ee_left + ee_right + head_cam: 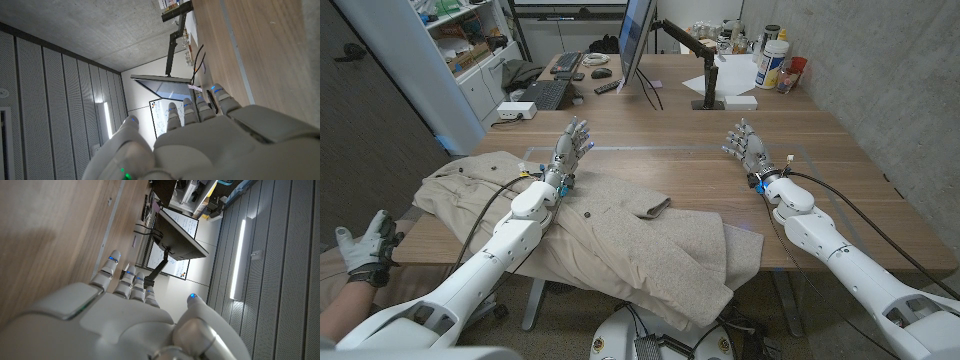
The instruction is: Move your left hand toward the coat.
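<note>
A beige coat (pixel 620 235) lies spread over the table's near left part, one corner hanging over the front edge. My left hand (pixel 568 150) is over the coat's far edge, fingers apart and pointing away from me, holding nothing; its forearm crosses above the coat. In the left wrist view that hand (pixel 210 140) shows its palm side with fingers stretched along the wood. My right hand (pixel 747 148) is over bare wood on the right, fingers spread and empty, well apart from the coat. The right wrist view shows the right hand (pixel 125 315) with straight fingers above the tabletop.
A monitor (pixel 636 40) on an arm stands at the table's far middle, with keyboards (pixel 546 93) and a remote (pixel 607 88) to its left. Bottles and cups (pixel 775 62) crowd the far right corner. A person's gloved hand (pixel 368 248) shows at the left edge.
</note>
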You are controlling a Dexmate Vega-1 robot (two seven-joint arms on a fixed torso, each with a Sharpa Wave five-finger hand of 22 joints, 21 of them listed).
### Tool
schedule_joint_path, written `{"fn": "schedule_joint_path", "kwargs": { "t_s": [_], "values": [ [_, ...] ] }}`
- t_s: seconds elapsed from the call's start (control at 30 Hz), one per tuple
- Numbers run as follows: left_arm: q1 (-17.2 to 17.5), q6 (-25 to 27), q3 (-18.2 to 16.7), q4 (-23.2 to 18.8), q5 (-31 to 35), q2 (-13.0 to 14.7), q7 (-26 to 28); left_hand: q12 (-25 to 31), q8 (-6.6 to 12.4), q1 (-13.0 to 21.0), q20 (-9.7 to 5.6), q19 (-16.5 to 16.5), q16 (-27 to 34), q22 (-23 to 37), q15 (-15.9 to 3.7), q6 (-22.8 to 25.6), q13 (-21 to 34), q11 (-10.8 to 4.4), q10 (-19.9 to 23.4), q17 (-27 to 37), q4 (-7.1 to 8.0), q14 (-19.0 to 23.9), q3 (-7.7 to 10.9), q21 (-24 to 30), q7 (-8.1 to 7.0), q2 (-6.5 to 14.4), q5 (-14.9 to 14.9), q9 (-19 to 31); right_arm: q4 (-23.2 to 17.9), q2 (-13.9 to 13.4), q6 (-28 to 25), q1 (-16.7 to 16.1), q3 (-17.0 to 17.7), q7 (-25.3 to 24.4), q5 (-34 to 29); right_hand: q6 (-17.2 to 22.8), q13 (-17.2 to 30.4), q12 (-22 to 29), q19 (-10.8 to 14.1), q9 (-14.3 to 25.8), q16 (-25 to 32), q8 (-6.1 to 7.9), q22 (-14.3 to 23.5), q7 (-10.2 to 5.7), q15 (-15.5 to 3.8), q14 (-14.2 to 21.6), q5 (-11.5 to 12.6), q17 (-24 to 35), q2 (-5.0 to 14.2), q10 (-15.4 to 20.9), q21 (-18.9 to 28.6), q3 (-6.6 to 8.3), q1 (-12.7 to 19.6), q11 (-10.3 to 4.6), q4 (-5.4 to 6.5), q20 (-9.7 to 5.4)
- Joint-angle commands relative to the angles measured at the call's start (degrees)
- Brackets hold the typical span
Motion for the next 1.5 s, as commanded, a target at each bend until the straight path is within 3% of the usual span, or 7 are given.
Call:
{"fn": "schedule_joint_path", "kwargs": {
  "t_s": [0.03,1.03,1.5],
  "values": [
    [0.6,0.6,0.1,-1.6,1.4,0.9,1.4,0.0,0.29,0.5,0.27,0.0,0.3,0.2,0.41,0.1,0.1,-0.05,0.3,0.1,-0.20,-0.3,0.41,0.3,-0.43,0.2,0.3,0.3,0.2,-0.2,-0.3,0.1,-0.2,0.2,-0.1,-0.3,0.1,0.3,0.5,0.3,0.2,0.07,0.3,-0.10,0.00,0.0,0.4,0.2,0.05,-0.1,-0.4,0.36,0.2,-0.10,-0.14,0.16],
    [1.6,2.6,0.5,-5.1,4.6,2.8,5.2,0.0,0.36,0.5,0.23,-0.5,0.3,0.2,0.32,0.3,-0.2,0.01,0.2,0.1,-0.37,-0.7,0.51,0.2,-0.53,0.2,0.3,0.2,-0.6,-1.0,-1.8,0.2,-0.5,0.5,-0.2,-0.8,0.1,0.1,-0.2,0.2,-0.2,-0.21,0.3,-0.19,0.34,-1.6,0.4,0.1,0.06,-1.0,-1.6,0.24,-0.1,-0.13,-0.08,0.24],
    [2.6,0.8,0.5,-6.0,8.5,3.3,8.5,0.5,0.89,0.7,-0.18,-0.1,0.6,0.2,-0.29,2.0,-0.4,-0.23,1.5,0.0,-0.61,-0.1,0.63,0.4,-0.36,0.2,0.3,0.2,-0.8,-1.3,-2.3,0.3,-0.6,0.5,-0.3,-1.0,0.1,0.1,-0.3,0.2,-0.2,-0.31,0.3,-0.14,0.43,-1.9,0.4,0.1,0.01,-1.4,-2.1,0.14,-0.3,-0.04,-0.02,0.27]
  ]
}}
